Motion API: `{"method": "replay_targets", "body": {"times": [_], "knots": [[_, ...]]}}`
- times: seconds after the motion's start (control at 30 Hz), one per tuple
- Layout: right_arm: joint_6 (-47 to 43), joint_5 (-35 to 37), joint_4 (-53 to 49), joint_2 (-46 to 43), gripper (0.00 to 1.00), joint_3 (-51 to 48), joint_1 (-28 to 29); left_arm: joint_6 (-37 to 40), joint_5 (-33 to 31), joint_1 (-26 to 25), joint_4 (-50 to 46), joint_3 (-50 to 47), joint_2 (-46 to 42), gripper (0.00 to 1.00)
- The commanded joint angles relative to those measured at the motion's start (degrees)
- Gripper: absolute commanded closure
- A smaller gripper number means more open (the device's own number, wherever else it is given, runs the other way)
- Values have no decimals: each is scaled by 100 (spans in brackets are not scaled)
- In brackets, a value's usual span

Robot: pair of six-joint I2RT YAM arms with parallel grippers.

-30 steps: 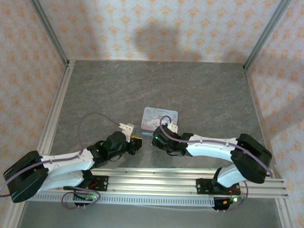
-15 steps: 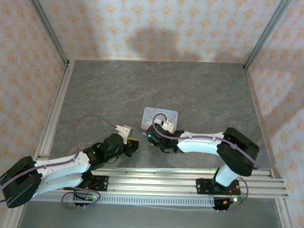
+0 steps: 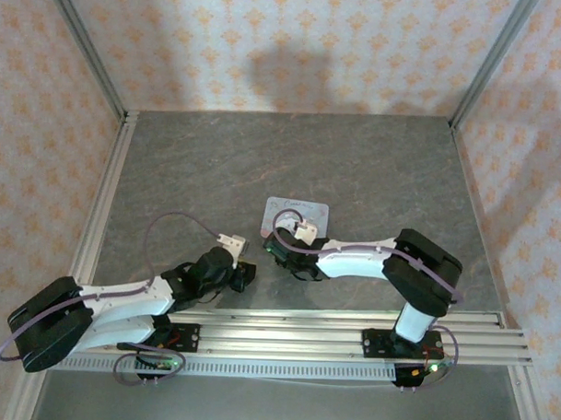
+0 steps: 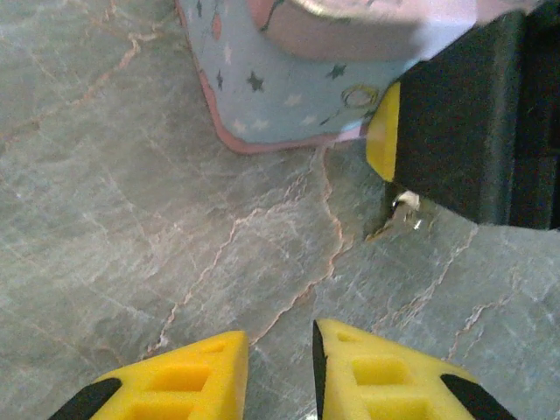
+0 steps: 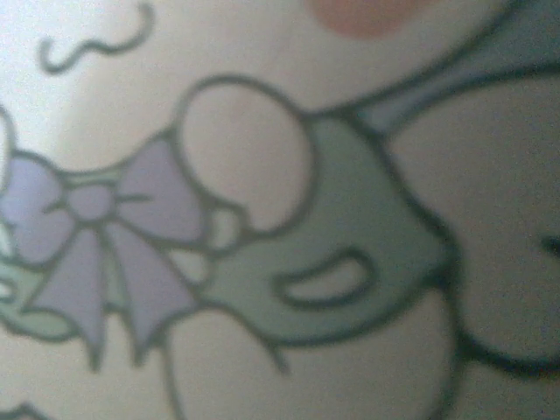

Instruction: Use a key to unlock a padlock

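Note:
The dark-blue padlock is not visible in any view. A tiny pale metallic piece [image 4: 408, 206], possibly the key, glints on the table just under the right gripper's yellow fingertip [image 4: 383, 133]. My right gripper [image 3: 274, 249] sits low at the near-left corner of the pale-blue cartoon tin [image 3: 301, 212]. Its wrist view shows only the blurred tin lid [image 5: 280, 219], and its own fingers are hidden there. My left gripper [image 4: 280, 337] [image 3: 247, 272] hovers a short way in front of the metallic piece. It is open, with only bare table between its yellow fingers.
The tin's side wall [image 4: 280, 96] rises just beyond the left gripper. The aluminium rail [image 3: 286, 321] runs along the near edge behind both arms. Patterned walls close the table at the back and sides.
The right gripper has shifted left along the tin's near side toward its left corner. The left gripper has drawn back slightly toward the near edge.

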Motion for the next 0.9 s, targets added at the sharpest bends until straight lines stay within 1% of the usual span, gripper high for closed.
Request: {"method": "replay_targets", "body": {"times": [0.0, 0.07, 0.2, 0.3, 0.4, 0.5, 0.67, 0.73, 0.87], "knots": [[-73, 267, -244, 62, 77, 153, 31, 171, 127, 8, 281, 182, 142, 72], [-102, 258, -257, -11, 82, 149, 32, 192, 192, 7, 346, 192, 195, 71], [-156, 212, -261, -253, 89, 97, 29, 105, 387, 50, 555, 159, 164, 62], [-217, 26, -95, -456, 94, -23, 12, -139, 767, 221, 918, 81, 128, 57], [-253, -308, 263, -671, 98, -233, -70, -338, 1168, 359, 1206, 98, 140, 55], [-253, -650, 591, -855, 100, -417, -177, -338, 1425, 415, 1300, 204, 154, 53], [-258, -913, 612, -1055, 100, -453, -298, -609, 1630, 541, 1715, 192, 220, 52], [-221, -1008, 694, -1132, 100, -508, -345, -662, 1738, 565, 1886, 201, 354, 53], [-109, -1214, 897, -1246, 100, -629, -447, -961, 1939, 565, 2513, 207, 896, 55]]}}
